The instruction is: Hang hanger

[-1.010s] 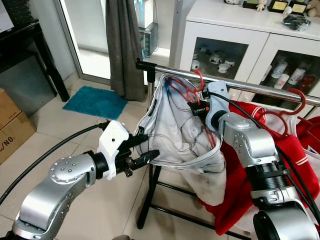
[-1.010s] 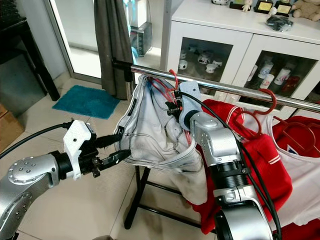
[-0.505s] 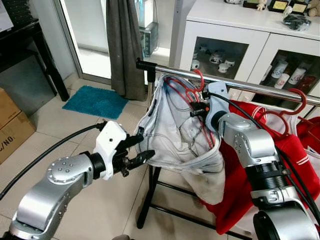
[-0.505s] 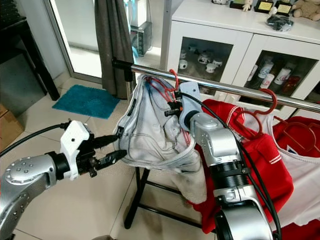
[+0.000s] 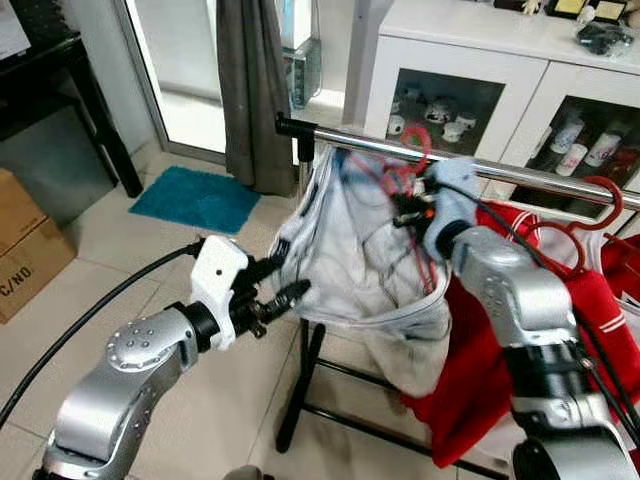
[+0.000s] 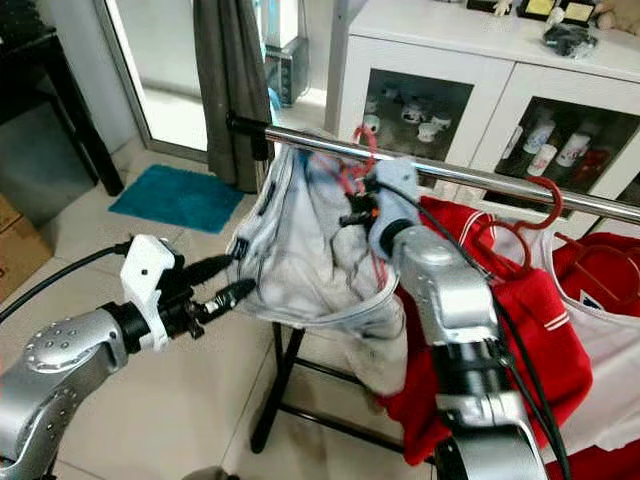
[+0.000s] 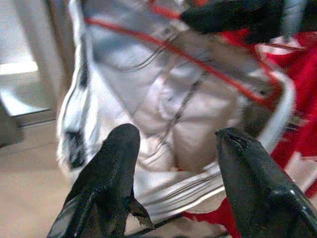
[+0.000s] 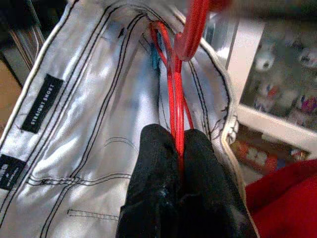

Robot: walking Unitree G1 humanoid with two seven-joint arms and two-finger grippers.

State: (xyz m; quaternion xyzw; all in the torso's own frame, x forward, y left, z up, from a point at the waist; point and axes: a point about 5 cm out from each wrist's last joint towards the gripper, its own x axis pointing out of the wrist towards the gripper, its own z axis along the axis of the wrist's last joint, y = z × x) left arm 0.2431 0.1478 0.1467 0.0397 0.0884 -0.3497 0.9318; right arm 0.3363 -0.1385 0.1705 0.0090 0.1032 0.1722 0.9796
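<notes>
A red wire hanger carries white shorts, and its hook is up at the chrome rail. I cannot tell whether the hook rests on the rail. My right gripper is shut on the hanger's wire just below the hook, with the wire pinched between the fingers. My left gripper stands open at the lower left edge of the shorts' waistband. In the left wrist view the left gripper has the shorts beyond its fingertips and nothing between them.
Red garments on red hangers hang further right on the same rail. A white glass-door cabinet stands behind it. A grey curtain, a blue mat and a cardboard box are to the left. The rack's black leg stands below the shorts.
My right gripper has barely moved the hanger, and its hook is still at the rail. My left gripper has moved a little beside the shorts' edge. The camera has shifted slightly.
</notes>
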